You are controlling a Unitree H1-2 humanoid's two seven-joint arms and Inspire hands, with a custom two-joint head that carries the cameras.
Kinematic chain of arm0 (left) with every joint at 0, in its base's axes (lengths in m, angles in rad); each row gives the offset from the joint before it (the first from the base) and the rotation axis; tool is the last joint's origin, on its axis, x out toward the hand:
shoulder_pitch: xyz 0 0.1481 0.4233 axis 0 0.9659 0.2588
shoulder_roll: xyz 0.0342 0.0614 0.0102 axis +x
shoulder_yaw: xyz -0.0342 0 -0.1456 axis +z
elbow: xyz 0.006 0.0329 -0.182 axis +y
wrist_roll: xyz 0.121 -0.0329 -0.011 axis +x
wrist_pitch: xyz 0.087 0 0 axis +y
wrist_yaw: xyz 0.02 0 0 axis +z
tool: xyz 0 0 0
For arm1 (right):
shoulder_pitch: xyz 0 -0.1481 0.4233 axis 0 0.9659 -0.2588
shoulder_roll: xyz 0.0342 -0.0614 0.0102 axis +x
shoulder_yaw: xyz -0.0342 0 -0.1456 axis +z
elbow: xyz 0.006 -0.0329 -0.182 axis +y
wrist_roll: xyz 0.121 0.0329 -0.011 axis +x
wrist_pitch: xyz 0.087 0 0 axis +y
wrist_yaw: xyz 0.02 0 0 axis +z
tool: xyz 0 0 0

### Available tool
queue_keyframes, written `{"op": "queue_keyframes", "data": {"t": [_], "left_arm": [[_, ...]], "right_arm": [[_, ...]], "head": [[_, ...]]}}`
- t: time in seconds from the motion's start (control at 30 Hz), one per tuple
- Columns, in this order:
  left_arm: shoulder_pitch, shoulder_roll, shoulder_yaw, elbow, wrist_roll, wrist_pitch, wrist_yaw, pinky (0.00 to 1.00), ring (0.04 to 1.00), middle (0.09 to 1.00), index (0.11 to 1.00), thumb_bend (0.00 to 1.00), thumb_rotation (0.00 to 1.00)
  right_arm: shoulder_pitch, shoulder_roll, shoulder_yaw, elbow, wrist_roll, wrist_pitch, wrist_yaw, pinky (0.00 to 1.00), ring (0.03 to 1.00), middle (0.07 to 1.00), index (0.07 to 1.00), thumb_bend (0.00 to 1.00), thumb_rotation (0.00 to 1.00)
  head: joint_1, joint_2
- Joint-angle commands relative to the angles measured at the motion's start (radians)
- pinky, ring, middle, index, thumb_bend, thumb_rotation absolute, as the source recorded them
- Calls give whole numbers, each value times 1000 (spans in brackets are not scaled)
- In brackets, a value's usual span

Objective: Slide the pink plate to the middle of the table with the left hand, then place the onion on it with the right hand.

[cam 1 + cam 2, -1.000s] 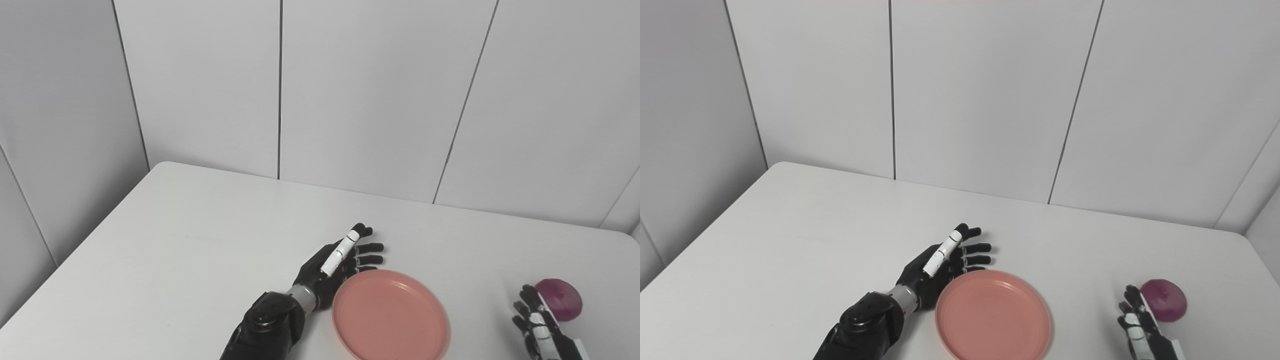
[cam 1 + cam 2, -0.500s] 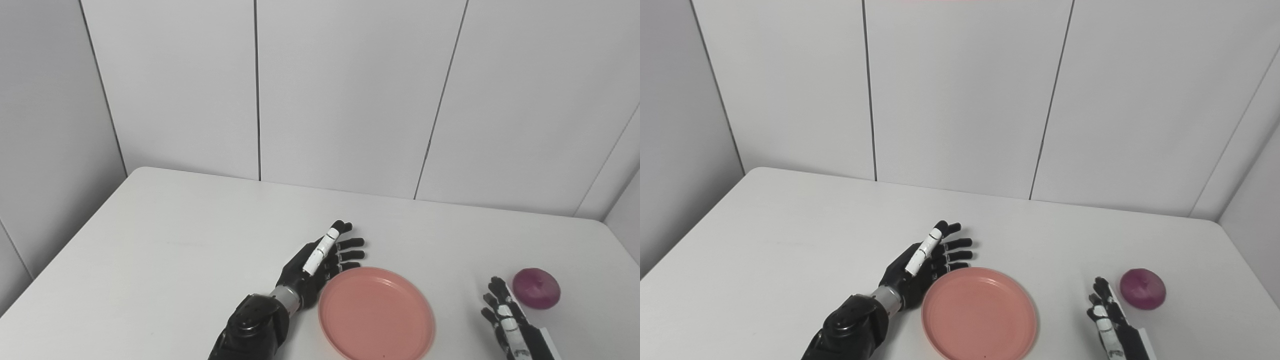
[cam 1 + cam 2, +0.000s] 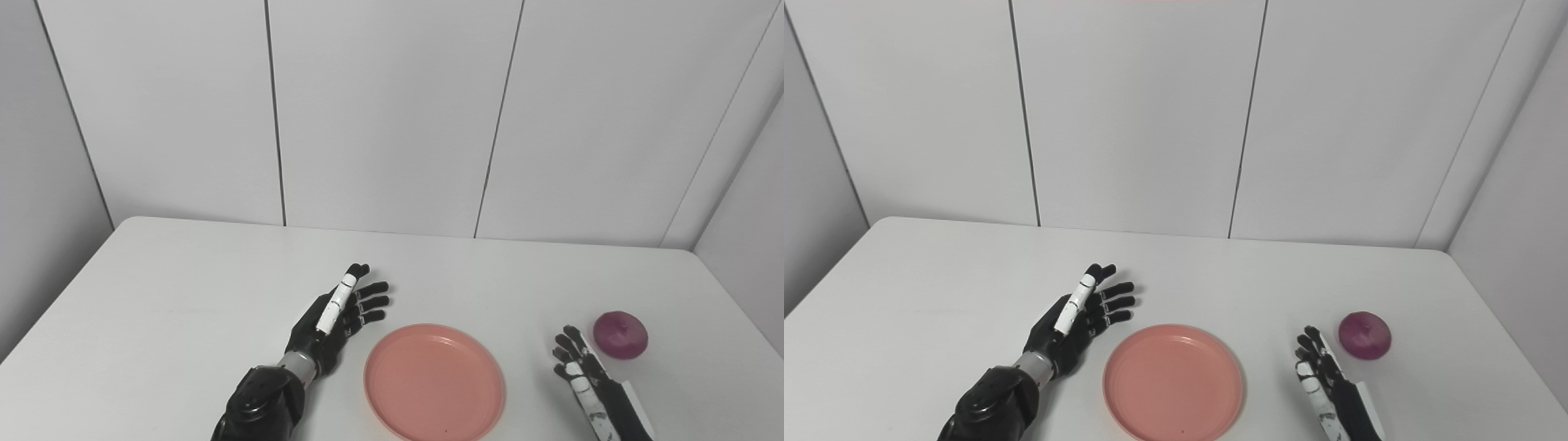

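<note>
We see the left hand (image 3: 334, 318) with its fingers (image 3: 372, 301) spread apart and stretched out, holding nothing, palm turned toward the right. It sits just left of the pink plate (image 3: 435, 381), close to the plate's upper-left rim but with a thin gap of bare desk between, so not touching. The thumb, with a white segment, points up and away toward the back wall. Its black forearm comes in from the bottom edge on the left.

The right hand (image 3: 1323, 376) is low in the frame, fingers (image 3: 1309, 344) apart and pointing away from us, nothing in its grasp. We note it lies between the plate and the onion, near the onion but apart from it; the fingertips stop short and to the left of it. We cannot tell if the hand rests on the desk or floats just above it.

The pink plate lies flat on the white desk (image 3: 184, 294), near the front edge and roughly in the middle from left to right. It carries nothing; a tiny dark speck shows near its front rim.

The purple onion (image 3: 1364, 335) sits on the desk to the right of the plate, well apart from it, toward the right edge of the desk.

Behind the desk we see grey wall panels (image 3: 380, 110) with dark vertical seams.
</note>
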Motion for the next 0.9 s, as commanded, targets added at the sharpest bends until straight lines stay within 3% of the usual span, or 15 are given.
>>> {"op": "queue_keyframes", "data": {"t": [0.0, 0.23, 0.57, 0.87], "left_arm": [[21, 12, 2, 54, 8, 32, 8, 792, 806, 816, 942, 664, 803], [3, 4, 14, 93, -2, 15, 2, 815, 811, 813, 956, 689, 795], [-20, 9, 46, 154, -35, -10, -29, 861, 833, 828, 967, 680, 778], [-19, 18, 38, 167, -45, -14, -56, 905, 866, 866, 982, 638, 787]], "right_arm": [[-34, -13, -4, -72, -18, -36, 3, 898, 928, 927, 968, 878, 840], [-75, -84, -6, -163, -163, -47, 5, 758, 866, 891, 958, 857, 818], [-180, -232, -64, -187, -372, -48, -24, 827, 877, 915, 915, 902, 734], [-300, -319, -89, -167, -479, -23, -14, 724, 828, 869, 897, 922, 637]], "head": [[-9, -3], [-61, -26], [-200, -78], [-280, -115]]}}
